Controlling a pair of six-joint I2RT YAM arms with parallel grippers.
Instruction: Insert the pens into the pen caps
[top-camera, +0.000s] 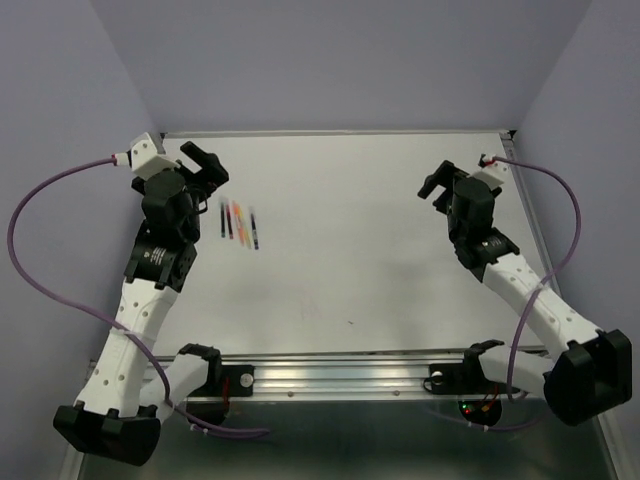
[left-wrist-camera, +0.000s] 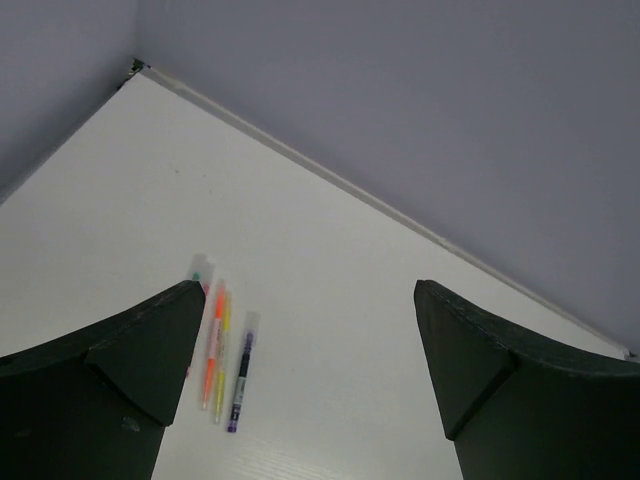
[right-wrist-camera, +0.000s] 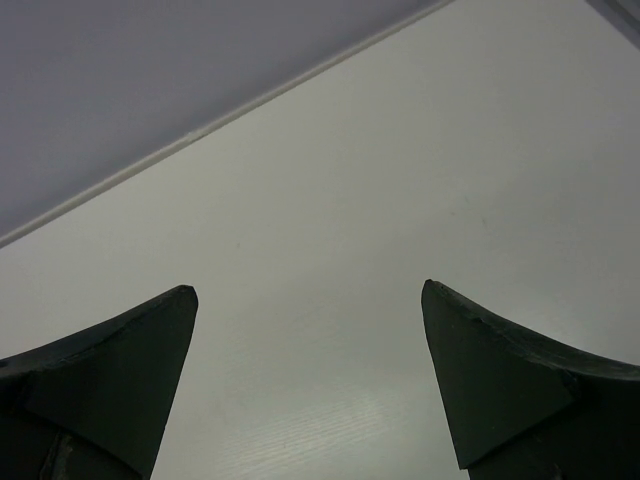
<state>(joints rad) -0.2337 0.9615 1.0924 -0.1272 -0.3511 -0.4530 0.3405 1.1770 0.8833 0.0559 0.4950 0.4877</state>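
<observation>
Left claw (top-camera: 205, 166) is spread wide with nothing between the jaws. In the wrist view both dark fingers (left-wrist-camera: 120, 370) stand well apart, with pens on the worktop showing between them. It hangs over the far-left part of the flat white worktop (top-camera: 380, 270), close to the left edge, and I see no contact with anything.

Right claw (top-camera: 437, 181) is also spread wide and holds nothing. Its wrist view shows only bare worktop and the grey-lilac back wall (right-wrist-camera: 150, 80). It sits near the right edge in the far half, well apart from the pens.

Thin straight multicoloured pens (top-camera: 238, 225) lie flat in a tight row, roughly parallel, in the far-left quarter of the worktop. They are just beside my left claw, on the side toward the worktop's centre.

From the left wrist:
- orange-pink pen (left-wrist-camera: 212, 350)
- yellow pen (left-wrist-camera: 221, 365), touching it
- dark blue pen (left-wrist-camera: 240, 385), just beside those
- green-tipped pen (left-wrist-camera: 197, 275), partly hidden behind my left finger

Small pale translucent tube pen caps (left-wrist-camera: 250, 322) show at the far ends of the pens, in line with the barrels; the blue one's is clearest. Can't tell whether they are fully seated. The overhead view is too blurred to separate caps from pens.
</observation>
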